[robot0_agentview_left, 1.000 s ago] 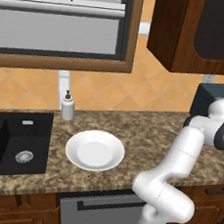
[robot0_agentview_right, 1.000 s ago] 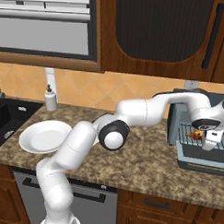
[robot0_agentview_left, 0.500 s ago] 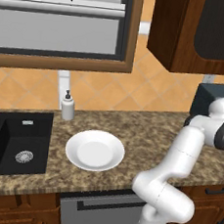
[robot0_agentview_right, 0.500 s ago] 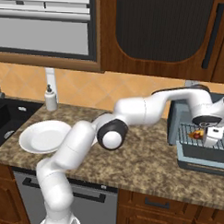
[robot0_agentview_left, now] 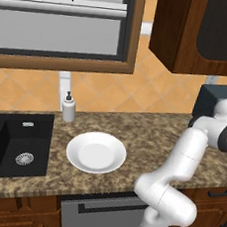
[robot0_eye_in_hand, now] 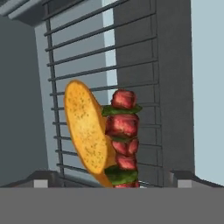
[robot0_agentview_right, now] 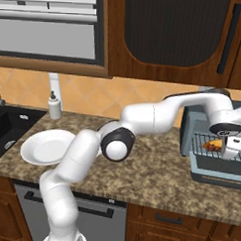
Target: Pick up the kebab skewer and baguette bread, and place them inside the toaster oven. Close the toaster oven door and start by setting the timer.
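The toaster oven [robot0_agentview_right: 189, 129] stands at the right end of the counter, and the toaster oven door [robot0_agentview_right: 215, 172] is folded down flat in front of it. The baguette bread [robot0_eye_in_hand: 86, 133] and the kebab skewer [robot0_eye_in_hand: 123, 139] lie side by side, touching, on the oven's wire rack [robot0_eye_in_hand: 131, 57]. In the right base view they show as a small orange and red patch [robot0_agentview_right: 213, 145]. My gripper [robot0_agentview_right: 233, 147] hangs just over the rack beside the food. In the hand view my gripper [robot0_eye_in_hand: 113, 180] is open, its tips wide apart on either side of the food and gripping nothing.
A white plate [robot0_agentview_right: 46, 146] with nothing on it sits on the granite counter [robot0_agentview_right: 154, 178] left of the arm. A soap bottle [robot0_agentview_left: 68, 108] stands by the black sink [robot0_agentview_left: 12, 146]. Dark wood cabinets [robot0_agentview_right: 176, 35] hang above the oven.
The hand has shifted slightly right over the rack. The bread and skewer stay where they were on the rack.
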{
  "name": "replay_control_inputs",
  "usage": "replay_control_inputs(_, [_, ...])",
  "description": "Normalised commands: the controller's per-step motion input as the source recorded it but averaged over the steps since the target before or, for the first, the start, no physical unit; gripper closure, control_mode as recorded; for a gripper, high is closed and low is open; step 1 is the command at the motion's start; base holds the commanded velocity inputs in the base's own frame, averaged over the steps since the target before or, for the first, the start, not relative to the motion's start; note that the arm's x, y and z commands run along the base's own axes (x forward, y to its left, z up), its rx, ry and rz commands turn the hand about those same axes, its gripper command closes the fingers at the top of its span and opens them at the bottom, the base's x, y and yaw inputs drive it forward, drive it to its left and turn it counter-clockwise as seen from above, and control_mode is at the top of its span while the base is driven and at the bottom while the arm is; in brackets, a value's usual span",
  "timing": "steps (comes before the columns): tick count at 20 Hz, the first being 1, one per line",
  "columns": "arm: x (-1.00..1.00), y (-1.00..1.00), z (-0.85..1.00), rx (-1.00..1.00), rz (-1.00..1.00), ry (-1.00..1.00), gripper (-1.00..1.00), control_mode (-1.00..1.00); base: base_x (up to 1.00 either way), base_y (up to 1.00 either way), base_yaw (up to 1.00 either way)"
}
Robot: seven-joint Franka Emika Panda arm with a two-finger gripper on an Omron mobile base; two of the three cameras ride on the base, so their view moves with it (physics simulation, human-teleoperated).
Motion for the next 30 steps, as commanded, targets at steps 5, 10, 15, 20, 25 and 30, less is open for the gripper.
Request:
replay_control_inputs(5, [-0.52,0.00,0.00,-0.04,0.37,-0.06,-1.00,-1.00,0.00,0.00,0.00])
replay_control_inputs(10, [-0.25,0.01,-0.05,-0.10,0.47,-0.20,-1.00,-1.00,0.00,0.00,0.00])
replay_control_inputs(15, [-0.25,0.20,-0.15,-0.23,0.45,-0.35,-1.00,-1.00,0.00,0.00,0.00])
replay_control_inputs(20, [-0.40,0.63,-0.20,-0.37,0.33,-0.44,-1.00,-1.00,0.00,0.00,0.00])
replay_control_inputs(25, [-0.17,0.71,-0.38,-0.42,0.19,-0.29,-1.00,-1.00,0.00,0.00,0.00])
replay_control_inputs(30, [-0.01,0.29,0.06,-0.33,0.03,-0.28,-1.00,-1.00,0.00,0.00,0.00])
